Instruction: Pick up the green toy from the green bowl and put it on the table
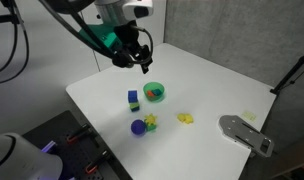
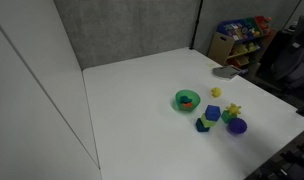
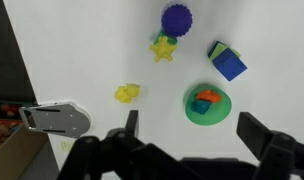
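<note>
The green bowl [image 3: 220, 113] sits on the white table [image 3: 82, 50]. In it lie an orange-red piece [image 3: 208, 96] and the small dark green toy [image 3: 199, 106], side by side. My gripper [image 3: 194, 128] is open and empty, hanging above the table with the bowl between and just beyond its fingers. In an exterior view the gripper [image 1: 138, 58] hovers well above and behind the bowl [image 1: 160, 97]. The bowl [image 2: 187, 100] also shows in an exterior view where the gripper is out of view.
A blue block on a green block [image 3: 228, 62], a purple ball [image 3: 176, 18], a yellow star [image 3: 164, 47] and a small yellow toy [image 3: 127, 93] lie near the bowl. A grey tool [image 3: 54, 120] lies at the table edge.
</note>
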Tool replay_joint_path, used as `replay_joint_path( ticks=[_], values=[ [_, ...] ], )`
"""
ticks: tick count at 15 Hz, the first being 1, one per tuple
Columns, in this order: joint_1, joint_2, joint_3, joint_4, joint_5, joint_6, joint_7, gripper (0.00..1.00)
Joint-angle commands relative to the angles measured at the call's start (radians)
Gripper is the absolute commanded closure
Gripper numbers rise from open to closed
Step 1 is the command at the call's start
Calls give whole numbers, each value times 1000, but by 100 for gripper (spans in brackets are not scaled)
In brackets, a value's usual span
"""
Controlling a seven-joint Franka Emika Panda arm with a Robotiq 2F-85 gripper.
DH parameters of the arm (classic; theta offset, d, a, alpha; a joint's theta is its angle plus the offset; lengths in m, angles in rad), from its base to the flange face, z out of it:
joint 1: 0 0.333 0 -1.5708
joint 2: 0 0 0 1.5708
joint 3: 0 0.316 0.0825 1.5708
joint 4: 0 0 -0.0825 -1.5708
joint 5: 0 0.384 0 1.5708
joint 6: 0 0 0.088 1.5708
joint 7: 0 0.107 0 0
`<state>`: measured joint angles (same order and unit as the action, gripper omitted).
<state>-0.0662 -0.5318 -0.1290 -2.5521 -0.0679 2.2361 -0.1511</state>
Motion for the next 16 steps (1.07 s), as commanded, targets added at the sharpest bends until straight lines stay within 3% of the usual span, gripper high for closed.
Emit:
replay_joint_path(
  ticks=[1,10,16],
  values=[
    [25,116,27,71,28,28,20,0],
    [78,444,74,295,131,44,26,0],
    [85,669,125,467,107,49,117,0]
  ],
)
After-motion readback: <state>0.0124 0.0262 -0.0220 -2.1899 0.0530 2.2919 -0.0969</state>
